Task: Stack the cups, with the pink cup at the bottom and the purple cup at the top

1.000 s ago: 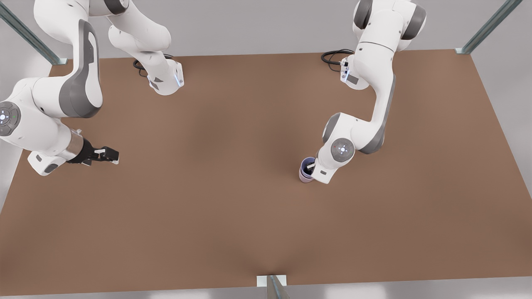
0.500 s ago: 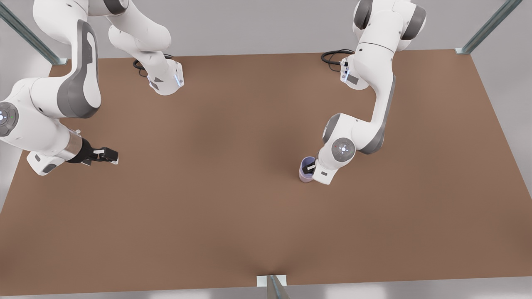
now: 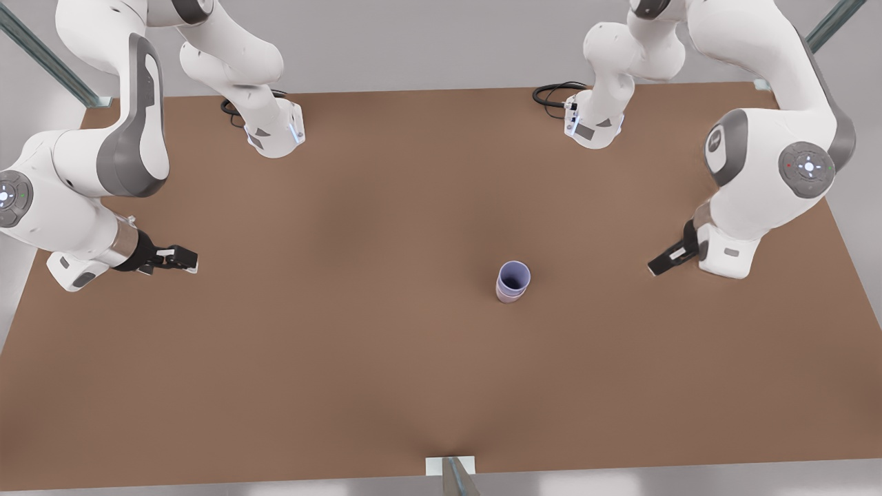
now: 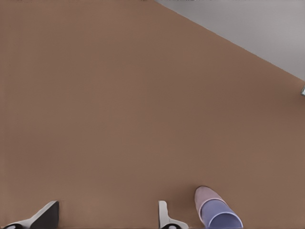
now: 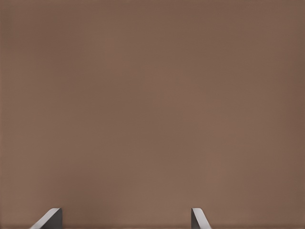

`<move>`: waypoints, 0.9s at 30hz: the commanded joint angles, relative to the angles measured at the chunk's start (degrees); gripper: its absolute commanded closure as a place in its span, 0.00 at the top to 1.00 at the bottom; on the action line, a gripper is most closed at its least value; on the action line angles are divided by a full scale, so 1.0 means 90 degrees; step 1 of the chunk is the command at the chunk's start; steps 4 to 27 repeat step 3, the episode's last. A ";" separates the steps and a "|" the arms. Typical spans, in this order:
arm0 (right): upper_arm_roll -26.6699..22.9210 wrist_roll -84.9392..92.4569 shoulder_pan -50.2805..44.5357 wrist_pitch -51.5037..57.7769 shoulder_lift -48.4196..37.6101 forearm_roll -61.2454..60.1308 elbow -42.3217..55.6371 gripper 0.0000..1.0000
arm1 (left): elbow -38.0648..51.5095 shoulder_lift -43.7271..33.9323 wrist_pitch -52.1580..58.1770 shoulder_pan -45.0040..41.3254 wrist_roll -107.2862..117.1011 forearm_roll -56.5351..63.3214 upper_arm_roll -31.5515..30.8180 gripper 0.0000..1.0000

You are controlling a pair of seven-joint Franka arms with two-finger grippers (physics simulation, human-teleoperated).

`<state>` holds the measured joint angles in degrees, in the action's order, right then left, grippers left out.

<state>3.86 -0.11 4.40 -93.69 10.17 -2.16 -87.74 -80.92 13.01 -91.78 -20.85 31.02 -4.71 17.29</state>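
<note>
Lavender tapered purple cup [image 3: 514, 276] sits nested in my mauve pink cup [image 3: 508, 295], centre-table. Left gripper [image 3: 660, 264], 3 o'clock, fingers spread, empty. Right gripper [image 3: 180, 258], 9 o'clock, likewise spread.

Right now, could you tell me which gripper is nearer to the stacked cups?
Left. The left gripper is at the front view's right of the cups; the right gripper waits much farther off, at their left.
</note>
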 commanded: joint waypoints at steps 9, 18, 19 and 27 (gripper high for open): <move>0.0001 -0.0036 0.0009 -0.0001 -0.0016 -0.0005 0.0003 1.00 | 0.0221 0.0078 0.1243 0.0051 -0.3193 0.0143 -0.0016 1.00; 0.0001 -0.0036 0.0009 -0.0001 -0.0016 -0.0005 0.0003 1.00 | 0.0221 0.0078 0.1243 0.0051 -0.3193 0.0143 -0.0016 1.00; 0.0001 -0.0036 0.0009 -0.0001 -0.0016 -0.0005 0.0003 1.00 | 0.0221 0.0078 0.1243 0.0051 -0.3193 0.0143 -0.0016 1.00; 0.0001 -0.0036 0.0009 -0.0001 -0.0016 -0.0005 0.0003 1.00 | 0.0221 0.0078 0.1243 0.0051 -0.3193 0.0143 -0.0016 1.00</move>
